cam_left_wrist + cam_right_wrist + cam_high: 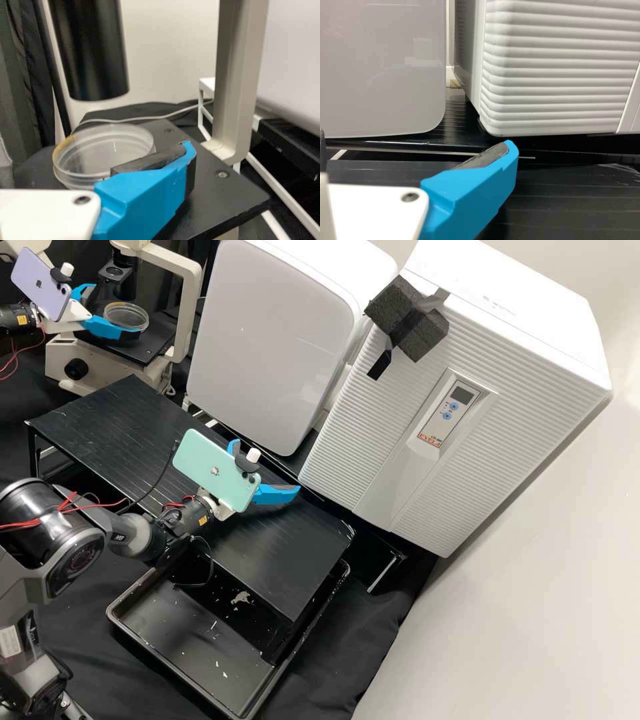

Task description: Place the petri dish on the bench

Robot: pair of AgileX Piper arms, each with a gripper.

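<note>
1. The left gripper [115, 311] stands with its 2 blue fingers spread wide, gripping nothing that I can make out. The dish [125, 317] lies ahead, across the opening of these jaws and close by 1 finger; whether they touch, I cannot tell.
2. The dish is round and squat, so it has no long axis to match; closing across its side wall should serve. It is clear, smooth plastic with a ridged rim, yellowish along 1 stretch. It lies flat on the stage [225, 192], a matt black plate under the left jaws.
3. Beyond those jaws, the microscope [188, 300] has a smooth beige frame, and a black tube [90, 50] hangs above; a steep lift might knock it.
4. The bench [100, 413], black and finely grooved, lies between the 2 grippers and under the right jaws. Placing there seems to be all ahead, with the grasp to come first.
5. The right gripper [267, 467] is well apart from the dish, its 2 fingers wide open and empty. The left arm is plainly nearer. Past the right jaws stand a smooth white box [273, 340] and a ribbed white cabinet [347, 460].
</note>
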